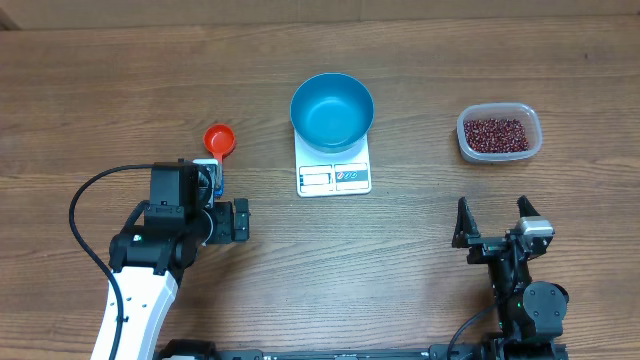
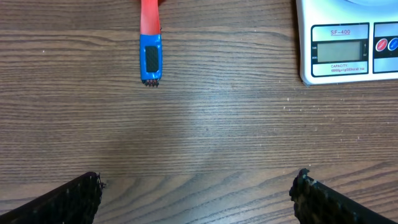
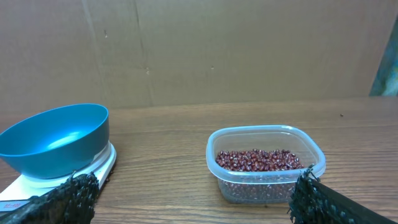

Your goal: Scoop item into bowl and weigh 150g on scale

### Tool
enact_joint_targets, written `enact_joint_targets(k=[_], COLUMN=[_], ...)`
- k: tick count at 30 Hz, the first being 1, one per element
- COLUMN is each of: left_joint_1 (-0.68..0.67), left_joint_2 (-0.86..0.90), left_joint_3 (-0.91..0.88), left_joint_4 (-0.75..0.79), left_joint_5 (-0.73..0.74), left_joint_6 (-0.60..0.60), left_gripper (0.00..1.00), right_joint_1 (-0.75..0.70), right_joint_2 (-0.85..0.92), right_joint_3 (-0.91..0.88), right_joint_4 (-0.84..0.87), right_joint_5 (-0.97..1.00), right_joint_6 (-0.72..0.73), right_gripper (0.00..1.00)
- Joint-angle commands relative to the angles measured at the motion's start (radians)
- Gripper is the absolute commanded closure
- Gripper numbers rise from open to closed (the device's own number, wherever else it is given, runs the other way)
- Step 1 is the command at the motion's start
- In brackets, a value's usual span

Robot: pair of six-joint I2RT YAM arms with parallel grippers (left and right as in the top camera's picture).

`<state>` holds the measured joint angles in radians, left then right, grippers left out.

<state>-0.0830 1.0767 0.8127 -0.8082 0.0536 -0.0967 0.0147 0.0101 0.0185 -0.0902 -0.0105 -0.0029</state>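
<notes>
Wood-grain laminate covers the table, its brown streaks running left to right. At the middle, toward the far side, sits the scale, a flat white rectangle with rounded corners, a grey display window and blue-marked buttons on its near edge. The bowl stands on it: round, bright blue, smooth and glossy inside, nothing in it, and wide enough to cover most of the platform. Well off to the right is a clear plastic tub, a rounded rectangle with a thick rim, and all the beans lie inside it as a shallow, loose layer of tiny dark maroon grains. Left of the scale lies a scoop with a round red cup; its handle runs toward the near side and ends in a blue grip with a black ribbed insert. The left gripper hovers well above bare wood just near of that handle's end, not touching it, its dark rough-textured fingers spread wide apart and grasping nothing. The right gripper sits on the near right, level with the table and facing the tub from a distance, fingers likewise released and spread, with nothing between them. A plain brown cardboard wall stands behind the far edge.
</notes>
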Motion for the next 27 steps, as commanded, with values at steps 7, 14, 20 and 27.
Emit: enact_joint_targets(k=[7,14,20,27], left_joint_1=[0.006,0.006,0.006,0.006], left_joint_2=[0.008,0.087,0.161,0.192], left_joint_3=[0.08,0.187,0.221,0.222], left_joint_4=[-0.027,-0.121,-0.133,-0.133], left_joint_5=[0.017,0.014,0.016,0.017], left_joint_6=[0.023,0.051,0.051,0.052], left_gripper=[0.0,0.0,0.0,0.0], right_joint_1=[0.007,0.007,0.007,0.007], right_joint_2=[-0.007,-0.007,-0.007,-0.007], right_joint_3=[-0.011,-0.011,-0.011,-0.011], right_joint_4=[0.006,0.006,0.006,0.006], right_joint_5=[0.01,0.01,0.01,0.01], right_joint_6=[0.002,0.002,0.002,0.002], right_gripper=[0.0,0.0,0.0,0.0])
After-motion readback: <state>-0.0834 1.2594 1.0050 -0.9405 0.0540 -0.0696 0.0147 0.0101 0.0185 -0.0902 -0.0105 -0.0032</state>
